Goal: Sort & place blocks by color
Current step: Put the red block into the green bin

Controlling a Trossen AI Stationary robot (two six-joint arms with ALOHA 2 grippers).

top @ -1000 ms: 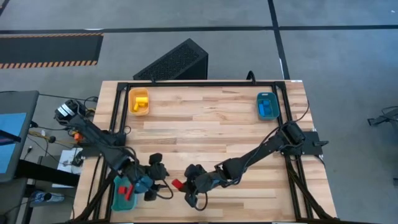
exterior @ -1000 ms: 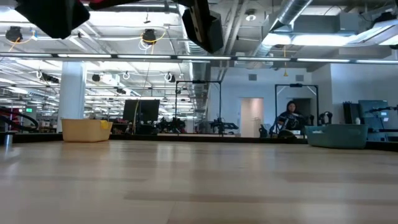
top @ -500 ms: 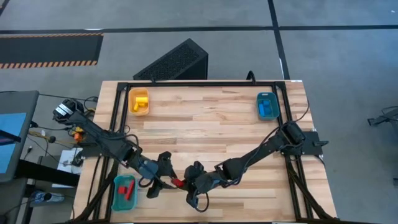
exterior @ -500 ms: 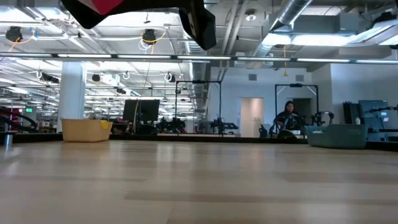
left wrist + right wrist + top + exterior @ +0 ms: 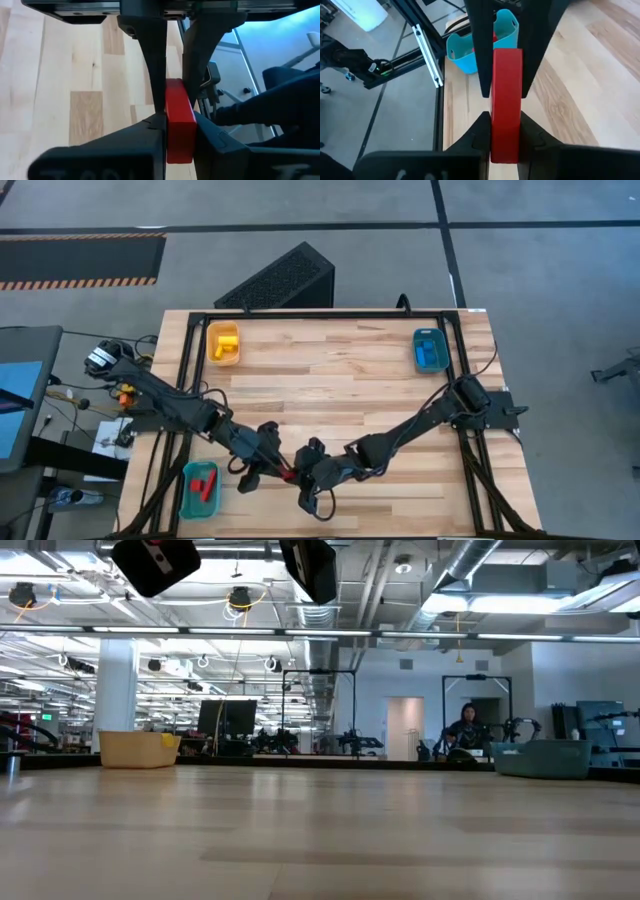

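**High view: both grippers clamp one red block in a mid-air handover**

High view shows the two arms meeting near the table's front edge, left of centre. A second ago the left gripper (image 5: 268, 464) hung spread close to the right gripper, beside the teal tray (image 5: 186, 492) that holds the red pieces; now it has closed and pressed its fingers onto the red block (image 5: 287, 473) between them. Both wrist views confirm it: the block (image 5: 179, 125) sits pinched between the left fingers, and the right fingers pinch it (image 5: 506, 102) too. Judging by this, the block is passing to the left arm, bound for that teal tray just beyond the left gripper.

The yellow tray (image 5: 223, 343) and blue tray (image 5: 430, 349) lie well apart from both grippers, at the far corners. In the low view the grippers are cut off at the top edge and the block cannot be seen. How firm each grip is cannot be made out.
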